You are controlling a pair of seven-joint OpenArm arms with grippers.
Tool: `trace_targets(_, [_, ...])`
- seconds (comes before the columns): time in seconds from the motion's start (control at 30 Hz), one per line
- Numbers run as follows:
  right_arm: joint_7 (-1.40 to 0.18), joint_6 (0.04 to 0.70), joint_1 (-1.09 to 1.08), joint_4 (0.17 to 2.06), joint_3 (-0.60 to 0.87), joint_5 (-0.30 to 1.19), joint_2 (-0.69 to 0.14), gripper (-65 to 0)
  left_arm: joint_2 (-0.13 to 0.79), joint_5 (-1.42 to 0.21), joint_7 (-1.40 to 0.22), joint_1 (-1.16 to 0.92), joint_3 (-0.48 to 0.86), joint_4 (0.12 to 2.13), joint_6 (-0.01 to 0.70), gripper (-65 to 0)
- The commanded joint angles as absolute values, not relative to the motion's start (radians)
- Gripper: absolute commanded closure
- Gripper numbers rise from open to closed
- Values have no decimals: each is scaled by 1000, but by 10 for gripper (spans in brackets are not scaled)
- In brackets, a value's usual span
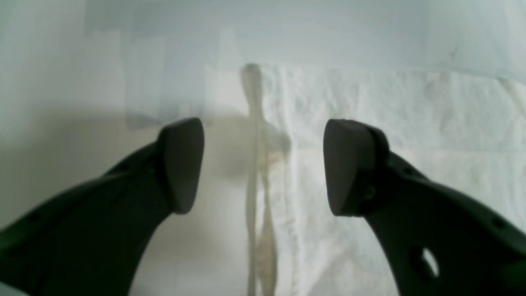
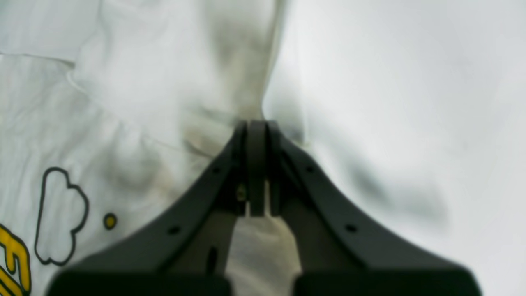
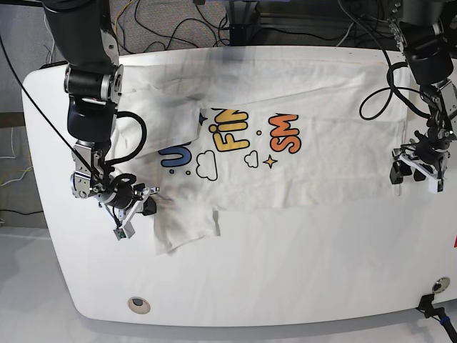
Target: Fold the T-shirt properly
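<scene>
The white T-shirt (image 3: 321,171) lies print-up across the table, with one sleeve folded over near the "U". In the right wrist view my right gripper (image 2: 257,127) is shut, and white cloth of the T-shirt (image 2: 135,102) gathers in creases into its tips beside a cloud outline. In the base view that right gripper (image 3: 148,203) sits at the shirt's lower left corner. My left gripper (image 1: 263,164) is open and straddles the straight edge of the T-shirt (image 1: 370,131). In the base view the left gripper (image 3: 415,174) hovers at the shirt's right edge.
The white table (image 3: 285,271) has rounded corners, and its front edge runs along the bottom of the base view. A round fitting (image 3: 138,305) sits near the front left and a small clamp (image 3: 437,286) at the front right. Cables (image 3: 178,28) hang behind the far edge.
</scene>
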State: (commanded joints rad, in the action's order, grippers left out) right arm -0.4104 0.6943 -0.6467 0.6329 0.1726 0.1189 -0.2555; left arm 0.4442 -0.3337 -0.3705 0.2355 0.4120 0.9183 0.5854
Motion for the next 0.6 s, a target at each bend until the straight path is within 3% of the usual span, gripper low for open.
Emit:
trace_targets(0.33, [-409,694,-647,633,173,119,-257,0,444,-346,-403,191,421,1049,587,-428])
trace_targets(0.47, [-409,694,-647,633,173,119,-257,0,447,-437,-475,191,440,1047,607,-432])
trace_targets(0.6, [-409,694,-647,633,173,119,-257,0,447,-446,-507,196,440,1046,650,-500])
